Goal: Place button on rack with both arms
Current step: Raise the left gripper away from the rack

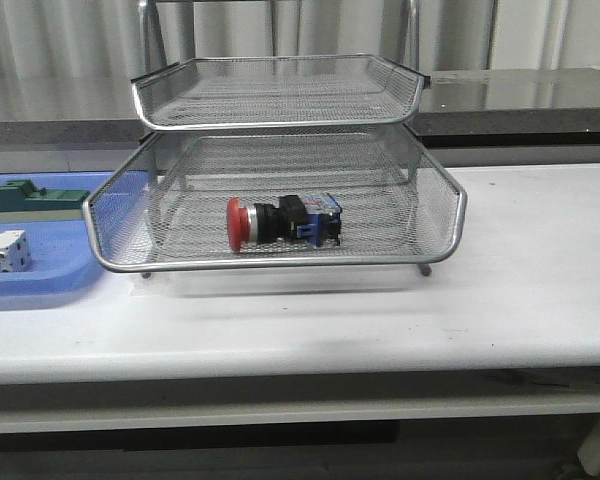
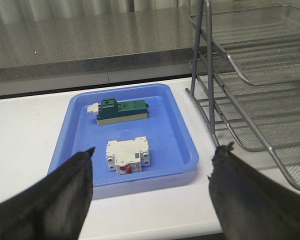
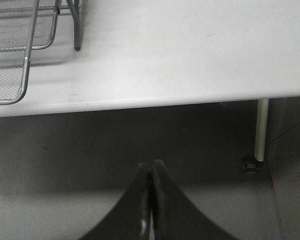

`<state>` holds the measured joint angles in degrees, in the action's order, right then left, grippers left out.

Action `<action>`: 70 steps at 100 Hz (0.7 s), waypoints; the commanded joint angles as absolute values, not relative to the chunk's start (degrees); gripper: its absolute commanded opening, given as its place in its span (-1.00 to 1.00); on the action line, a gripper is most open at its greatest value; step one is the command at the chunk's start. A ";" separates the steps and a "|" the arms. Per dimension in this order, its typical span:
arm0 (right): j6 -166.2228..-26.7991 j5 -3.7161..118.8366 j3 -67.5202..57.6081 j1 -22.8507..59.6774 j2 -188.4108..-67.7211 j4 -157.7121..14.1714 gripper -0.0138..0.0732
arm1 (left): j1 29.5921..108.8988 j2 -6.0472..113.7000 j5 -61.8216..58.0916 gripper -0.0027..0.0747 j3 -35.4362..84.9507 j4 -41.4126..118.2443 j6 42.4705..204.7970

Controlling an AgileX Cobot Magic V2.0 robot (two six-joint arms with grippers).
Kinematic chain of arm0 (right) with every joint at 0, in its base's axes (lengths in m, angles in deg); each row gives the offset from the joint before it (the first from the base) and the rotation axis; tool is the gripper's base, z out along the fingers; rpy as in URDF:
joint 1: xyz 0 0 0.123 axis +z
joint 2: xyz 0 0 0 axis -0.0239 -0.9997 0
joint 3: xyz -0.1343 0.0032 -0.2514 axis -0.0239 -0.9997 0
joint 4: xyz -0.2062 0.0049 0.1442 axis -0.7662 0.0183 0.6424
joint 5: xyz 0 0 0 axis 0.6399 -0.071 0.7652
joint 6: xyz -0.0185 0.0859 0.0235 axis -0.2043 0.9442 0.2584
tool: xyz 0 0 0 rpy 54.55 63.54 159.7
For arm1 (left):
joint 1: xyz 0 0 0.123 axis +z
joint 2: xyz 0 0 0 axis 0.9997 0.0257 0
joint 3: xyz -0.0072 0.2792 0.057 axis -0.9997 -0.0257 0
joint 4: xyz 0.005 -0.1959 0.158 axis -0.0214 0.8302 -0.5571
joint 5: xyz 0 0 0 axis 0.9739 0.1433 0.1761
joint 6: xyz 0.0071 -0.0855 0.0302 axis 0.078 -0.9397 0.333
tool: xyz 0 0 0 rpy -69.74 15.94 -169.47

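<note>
The button [image 1: 280, 222], with its red mushroom head, black collar and blue rear block, lies on its side in the lower mesh tray of the silver wire rack [image 1: 280, 262]. No arm shows in the front view. My left gripper [image 2: 154, 150] is open with nothing between its fingers; it hovers near the table's front edge, facing the blue tray [image 2: 80, 107], with the rack [image 2: 250, 75] off to one side. My right gripper [image 3: 151, 167] is shut and empty, out in front of the table's front edge, with a corner of the rack [image 3: 25, 55] beyond it.
In the blue tray lie a green block-shaped component [image 2: 121, 110] and a white boxy component [image 2: 128, 155]. A table leg [image 3: 261, 130] stands under the white table [image 3: 190, 55]. A dark counter [image 1: 520, 95] runs behind the rack.
</note>
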<state>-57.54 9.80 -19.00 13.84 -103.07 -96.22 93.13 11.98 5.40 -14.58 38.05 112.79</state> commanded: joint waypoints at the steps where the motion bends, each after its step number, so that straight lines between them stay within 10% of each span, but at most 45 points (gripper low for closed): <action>1: -57.63 12.72 -17.65 13.59 -103.30 -97.39 -0.84 | 93.16 12.45 0.52 0.29 -13.05 39.60 112.37; 15: -57.63 12.72 -17.65 13.59 -103.30 -97.39 -0.84 | 93.16 12.45 -0.52 0.05 -13.05 39.60 112.37; 40: -57.63 12.72 -17.65 13.59 -103.30 -97.39 -0.84 | 93.16 12.45 -1.13 -0.98 -13.05 39.60 112.37; 70: -57.68 12.72 -17.65 13.59 -103.30 -97.45 -0.84 | 93.16 12.45 -3.22 -0.98 -13.05 39.60 112.37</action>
